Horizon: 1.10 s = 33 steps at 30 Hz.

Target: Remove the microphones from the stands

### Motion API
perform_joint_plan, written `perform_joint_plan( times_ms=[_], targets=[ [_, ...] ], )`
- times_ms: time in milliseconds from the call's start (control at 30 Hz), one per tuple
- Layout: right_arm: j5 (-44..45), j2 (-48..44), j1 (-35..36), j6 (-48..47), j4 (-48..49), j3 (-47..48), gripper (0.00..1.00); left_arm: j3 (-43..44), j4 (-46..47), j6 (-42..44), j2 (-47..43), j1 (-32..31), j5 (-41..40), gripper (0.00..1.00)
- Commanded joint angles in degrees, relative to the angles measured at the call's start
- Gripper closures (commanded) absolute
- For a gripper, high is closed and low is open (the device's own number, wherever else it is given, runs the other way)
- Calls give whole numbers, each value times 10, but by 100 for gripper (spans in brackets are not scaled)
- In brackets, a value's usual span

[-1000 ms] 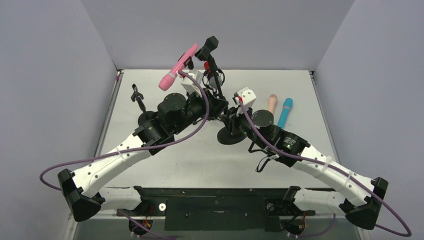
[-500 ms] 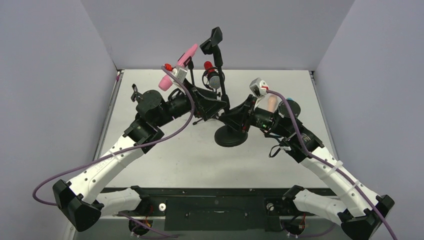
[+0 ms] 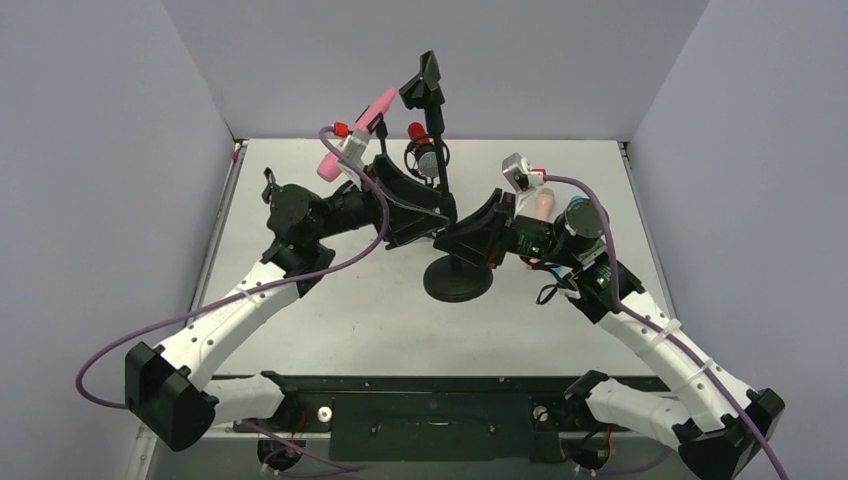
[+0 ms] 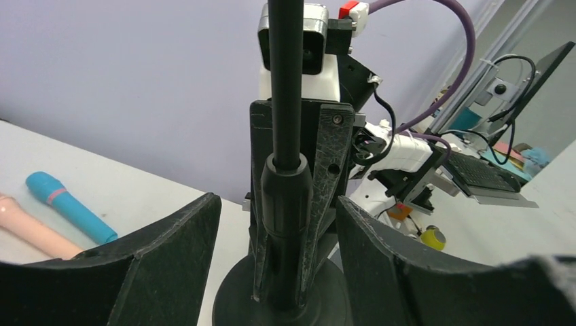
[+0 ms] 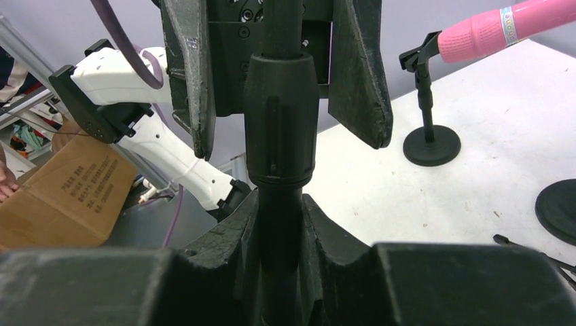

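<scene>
**A:** Top view?
**B:** My right gripper is clamped tight on the pole of the tall stand, just under its collar. My left gripper is spread wide and straddles the same pole from the other side, holding nothing. The stand is mid-table, with bare top in front and walls on three sides. The pink microphone is back-left, tilted up, near the rear wall.

**A:** Left wrist?
**B:** The pole passes between my left fingers with a gap on each side. A teal microphone with a pink band and a peach microphone lie side by side, well apart from the stand.

**A:** Right wrist?
**B:** My right fingers pinch the pole under its collar. The pink microphone's end appears beside the empty clip of a small stand, which is upright near the table edge with open top around it. The print on the mic band and on the cardboard box is too small to read.
</scene>
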Motion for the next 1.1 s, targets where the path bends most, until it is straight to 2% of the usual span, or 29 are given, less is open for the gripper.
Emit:
perform_joint_plan(
  times_ms=[0, 267, 333, 367, 467, 500, 533, 600, 667, 700, 733, 767, 800, 833, 900, 967, 1067],
  targets=[
    [-22, -3, -7, 7, 72, 1, 100, 17, 75, -42, 13, 6, 54, 40],
    [-13, -1, -10, -9, 44, 10, 100, 27, 79, -56, 32, 5, 61, 52],
    [-10, 0, -10, -19, 31, 13, 100, 28, 80, -58, 33, 5, 56, 61],
    [-8, 0, -10, -22, 22, 15, 100, 28, 77, -58, 33, 5, 53, 71],
    [10, 1, -9, -49, -11, 23, 100, 32, 56, -46, 29, 4, 30, 88],
    [17, 1, -8, -56, -36, 25, 100, 36, 35, -40, 26, 4, 22, 97],
    [37, 1, -7, -72, -47, 30, 100, 38, 23, -24, 23, 3, 1, 100],
    [90, -2, -2, -98, -92, 41, 100, 44, -34, 17, 12, -4, -47, 100],
    [169, -5, 12, -125, -136, 51, 100, 57, -119, 86, -4, -26, -128, 100],
    [224, -6, 27, -134, -159, 54, 100, 69, -180, 133, -14, -49, -209, 100],
    [253, -7, 36, -151, -177, 61, 100, 80, -230, 157, -18, -62, -252, 100],
    [312, -7, 56, -158, -187, 64, 100, 84, -249, 190, -22, -87, -332, 100],
    [340, -2, 66, -178, -207, 74, 100, 91, -276, 200, -23, -98, -370, 100],
    [401, 0, 91, -185, -214, 78, 100, 94, -284, 208, -23, -112, -432, 100],
    [471, 9, 115, -206, -226, 88, 100, 102, -303, 214, -19, -129, -495, 100],
    [516, 13, 126, -210, -220, 88, 100, 113, -319, 228, -13, -152, -556, 100],
    [531, 15, 130, -214, -209, 85, 100, 125, -335, 247, -7, -179, -604, 100]
  ],
)
